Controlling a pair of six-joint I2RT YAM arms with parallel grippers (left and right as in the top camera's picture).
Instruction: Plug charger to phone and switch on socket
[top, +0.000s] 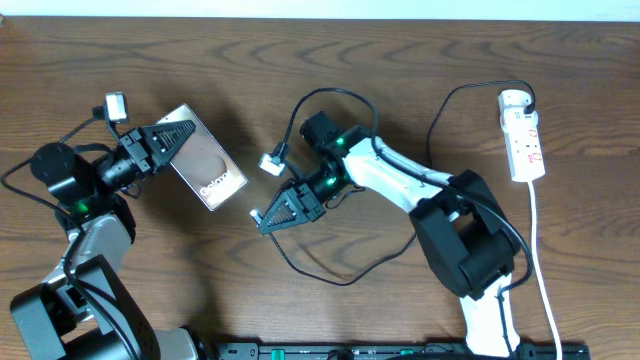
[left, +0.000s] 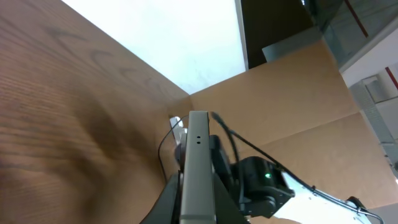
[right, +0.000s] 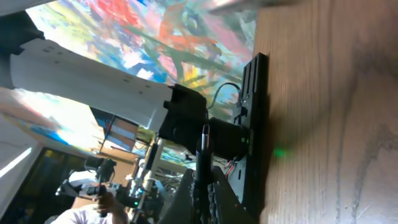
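The phone (top: 207, 165), a dark glossy slab with white "Galaxy" text, is held at its far-left end by my left gripper (top: 168, 139), which is shut on it. In the left wrist view it shows edge-on (left: 198, 163) between the jaws (left: 198, 208). My right gripper (top: 270, 216) is shut on the charger (top: 340, 282), a thin black cable looping along the table; its tip (top: 255, 215) points left, apart from the phone. The right wrist view shows the charger's connector end (right: 203, 152) between the jaws (right: 203, 190). The white socket (top: 523, 138) lies at the far right.
The socket's white cord (top: 540, 260) runs toward the front edge. A small white camera is mounted on the right wrist. A black rail (top: 400, 350) lies along the front edge. Cardboard panels (left: 292, 106) stand beyond the table.
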